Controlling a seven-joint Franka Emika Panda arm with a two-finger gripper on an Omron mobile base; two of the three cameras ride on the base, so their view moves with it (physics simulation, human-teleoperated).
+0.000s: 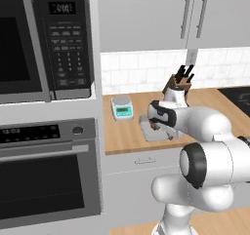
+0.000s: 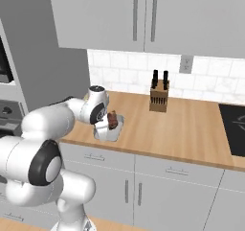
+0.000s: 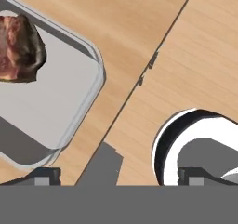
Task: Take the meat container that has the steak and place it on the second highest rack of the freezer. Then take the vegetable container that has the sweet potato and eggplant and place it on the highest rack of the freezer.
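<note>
Steak [image 3: 18, 46]: upper left of frame, inside grey meat container [image 3: 56, 111] on wooden tabletop [image 3: 186, 69]. Claw [image 3: 118, 176]: wide, holding nothing.

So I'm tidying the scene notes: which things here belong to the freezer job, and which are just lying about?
Job:
- steak
- its tray
- gripper, open, above the counter by the tray's corner

Lying about:
- knife block
- scale
- microwave
- oven
- cooktop
</note>
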